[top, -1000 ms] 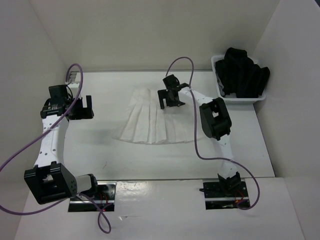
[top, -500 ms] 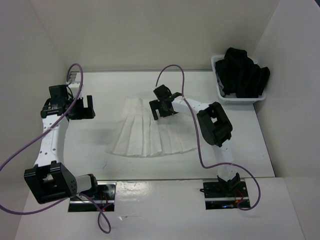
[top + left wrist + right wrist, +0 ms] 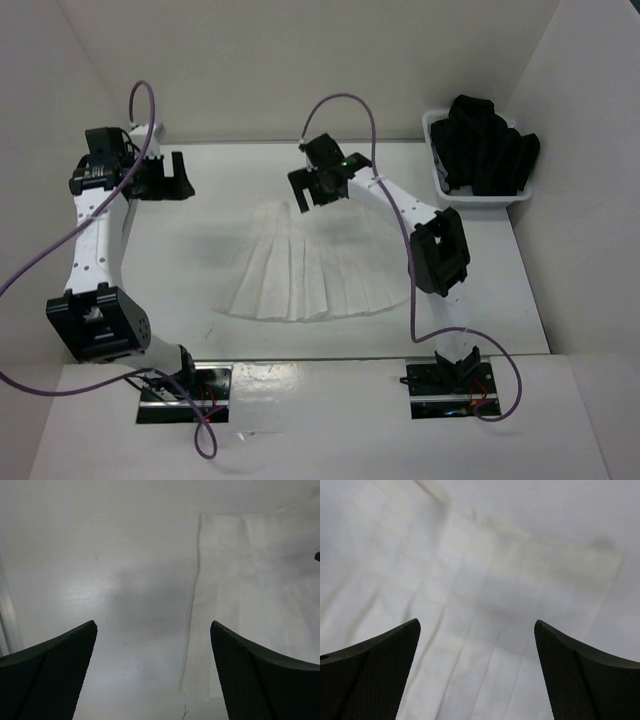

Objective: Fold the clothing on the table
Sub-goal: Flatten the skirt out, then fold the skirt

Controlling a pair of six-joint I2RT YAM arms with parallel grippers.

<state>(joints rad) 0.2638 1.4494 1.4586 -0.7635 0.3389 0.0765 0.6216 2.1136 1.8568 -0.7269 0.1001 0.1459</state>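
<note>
The clothing [image 3: 310, 270], a white pleated fan-shaped garment, lies flat on the table [image 3: 180, 290], its narrow end toward the back. My right gripper [image 3: 318, 188] hovers open above that narrow end, nothing between its fingers; the right wrist view looks down on the pleats [image 3: 480, 630]. My left gripper [image 3: 165, 178] hangs open over bare table at the back left, apart from the cloth. In the left wrist view the clothing's [image 3: 240, 590] straight side edge runs down the right half.
A white basket [image 3: 436, 160] with black garments [image 3: 490, 145] stands at the back right corner. White walls close in the table on three sides. A grey rail [image 3: 7, 615] shows at the left edge of the left wrist view.
The right gripper rose toward the back. The garment now lies spread wider and nearer the front. The left gripper moved up and back.
</note>
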